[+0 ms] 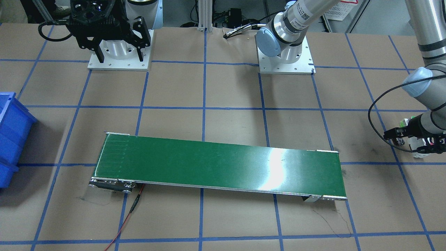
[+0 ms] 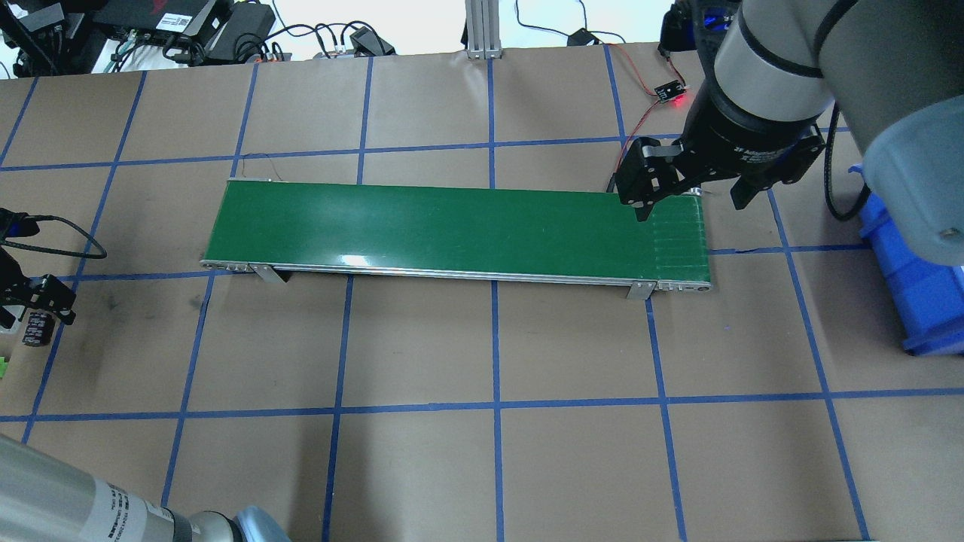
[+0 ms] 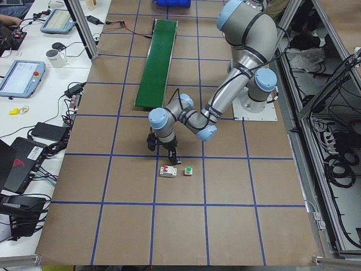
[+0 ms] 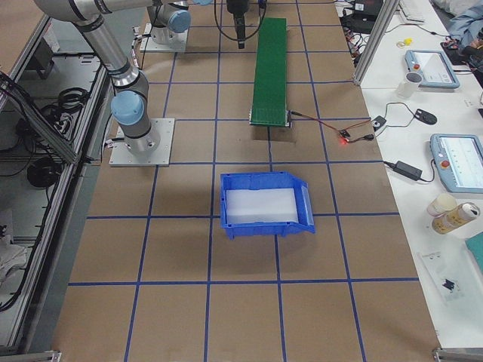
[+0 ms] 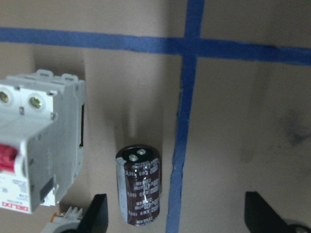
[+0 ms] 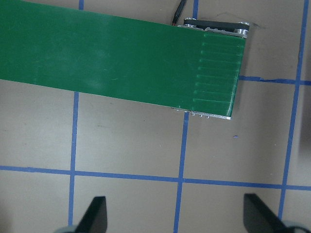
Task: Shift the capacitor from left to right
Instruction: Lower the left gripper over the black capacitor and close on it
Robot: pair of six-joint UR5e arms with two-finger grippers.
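The capacitor (image 5: 138,187) is a small dark cylinder with two silvery terminals. It lies on the brown table beside a blue tape line, and also shows in the overhead view (image 2: 34,330) at the far left. My left gripper (image 5: 175,216) hangs open just above it, a fingertip (image 5: 97,216) close to the capacitor's side, holding nothing. My right gripper (image 2: 689,199) is open and empty above the right end of the green conveyor belt (image 2: 452,226).
A white circuit breaker (image 5: 36,150) with red switches lies right beside the capacitor. A green-capped push button (image 3: 189,170) sits close by. A blue bin (image 4: 264,204) stands past the conveyor's right end. A red wire (image 2: 640,113) runs behind the belt.
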